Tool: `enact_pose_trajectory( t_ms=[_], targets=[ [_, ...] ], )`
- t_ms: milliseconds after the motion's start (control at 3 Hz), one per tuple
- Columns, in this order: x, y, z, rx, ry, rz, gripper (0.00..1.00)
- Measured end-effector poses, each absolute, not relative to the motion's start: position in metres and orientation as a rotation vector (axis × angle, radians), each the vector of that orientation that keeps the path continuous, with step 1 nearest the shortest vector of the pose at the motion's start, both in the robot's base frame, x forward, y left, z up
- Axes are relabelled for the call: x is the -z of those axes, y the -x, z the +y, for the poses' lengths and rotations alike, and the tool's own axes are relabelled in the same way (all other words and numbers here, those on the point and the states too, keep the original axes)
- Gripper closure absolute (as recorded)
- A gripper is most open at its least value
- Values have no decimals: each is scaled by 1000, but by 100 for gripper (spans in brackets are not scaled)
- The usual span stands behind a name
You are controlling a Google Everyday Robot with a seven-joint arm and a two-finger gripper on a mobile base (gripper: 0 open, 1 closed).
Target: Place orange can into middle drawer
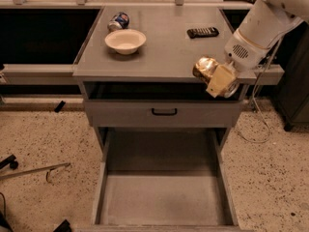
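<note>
At the far left, on the speckled floor (48,134), a thin metal rod (34,170) is seen. The dark objects near it are cut off by the frame edge and cannot be made out.

On the grey cabinet top (164,54), a blue-and-white can (118,21) is laid on its side at the back left, and a pale bowl (125,41) is set just in front of it. Below the top, a closed drawer front (125,115) with a small black handle (164,111) is seen. Beneath that, the middle drawer (164,202) is pulled out, with its flat grey floor in view and its front cut off by the bottom of the frame. A black remote (203,32) is laid at the back right of the top.

The orange can (205,67) is held tilted at the top's front right edge, well above the middle drawer and toward its right side. Whether it touches the top cannot be told. The can is clasped by the gripper (216,77), and the cream fingers (221,81) are pressed against its right side, part of which is hidden by them. The white arm (260,28) is cut off at the upper right corner.

Behind the arm, a thin cable (254,122) is trailed down to the floor. A dark cabinet (294,81) is cut off by the right edge.
</note>
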State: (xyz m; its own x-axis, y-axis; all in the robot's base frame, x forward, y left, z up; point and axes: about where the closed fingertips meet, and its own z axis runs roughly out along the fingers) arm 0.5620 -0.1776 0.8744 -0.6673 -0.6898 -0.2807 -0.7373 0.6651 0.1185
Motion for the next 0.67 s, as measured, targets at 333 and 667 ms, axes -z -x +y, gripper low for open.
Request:
enact_pose_trajectory(
  t_ms=[333, 667],
  targets=[
    [-866, -564, -168, -340, 1165, 2647, 100],
    [-841, -550, -164, -328, 1169, 2627, 100]
  ],
)
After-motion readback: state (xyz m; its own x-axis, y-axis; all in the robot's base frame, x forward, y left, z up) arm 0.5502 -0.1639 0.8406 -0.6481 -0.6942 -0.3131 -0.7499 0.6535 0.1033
